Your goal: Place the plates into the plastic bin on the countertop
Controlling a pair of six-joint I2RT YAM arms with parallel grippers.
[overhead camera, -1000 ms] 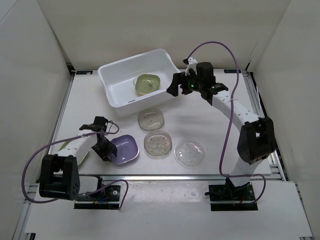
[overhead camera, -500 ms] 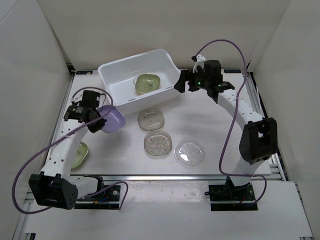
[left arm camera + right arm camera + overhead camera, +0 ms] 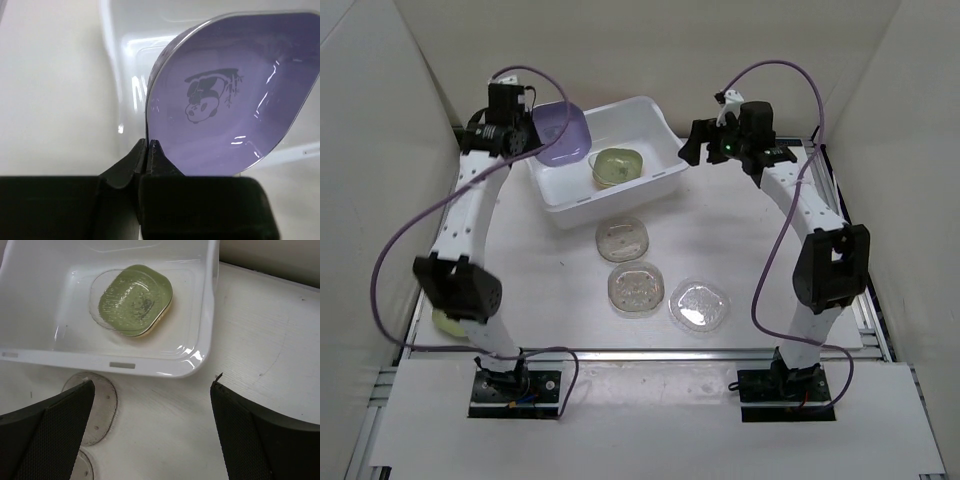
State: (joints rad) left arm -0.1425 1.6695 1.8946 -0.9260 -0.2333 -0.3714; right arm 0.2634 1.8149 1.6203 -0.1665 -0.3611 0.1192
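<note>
The white plastic bin stands at the back of the countertop and holds a green plate. My left gripper is shut on the rim of a purple plate and holds it tilted on edge above the bin's back left corner. In the left wrist view the purple plate shows a panda print, my gripper pinches its edge, and the bin lies below. My right gripper is open and empty beside the bin's right end. In the right wrist view it hovers over bare countertop next to the bin's corner, with the green plate inside.
Three clear plates lie in front of the bin; two show in the right wrist view. Another pale green plate lies at the front left, partly behind the left arm. White panels wall the countertop.
My left gripper lifted the purple plate off the front left of the countertop and carried it up and back over the bin. My right gripper drew back to the right of the bin.
</note>
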